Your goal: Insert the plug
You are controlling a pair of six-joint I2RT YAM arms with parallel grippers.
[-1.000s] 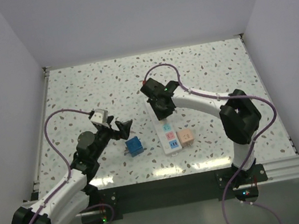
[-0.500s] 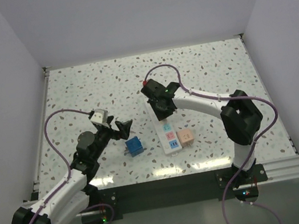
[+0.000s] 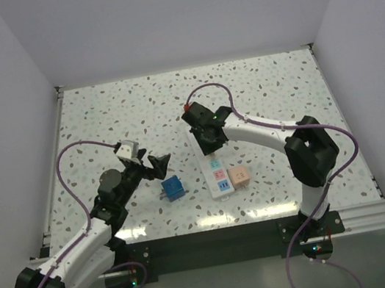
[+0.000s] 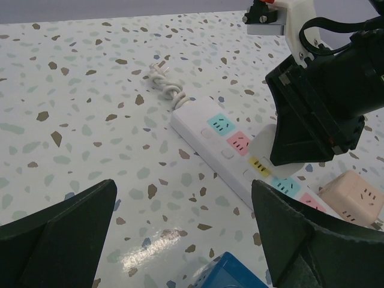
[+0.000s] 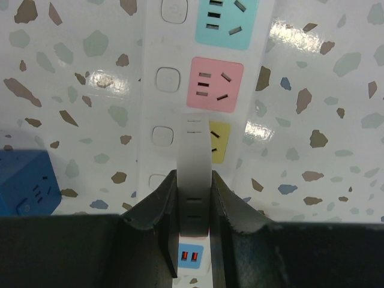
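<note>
Speckled table [image 3: 112, 113], pale walls [image 3: 177, 12], power strip [image 3: 219, 179]

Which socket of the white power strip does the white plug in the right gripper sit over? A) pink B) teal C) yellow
C: the right gripper, shut on the flat white plug, holds its tip overlapping the yellow socket of the white power strip.

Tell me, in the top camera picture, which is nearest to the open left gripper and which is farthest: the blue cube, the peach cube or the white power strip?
Counting out from the left gripper:
1. blue cube, just below it.
2. white power strip, in the middle of the table.
3. peach cube, beside the strip's right edge.
</note>
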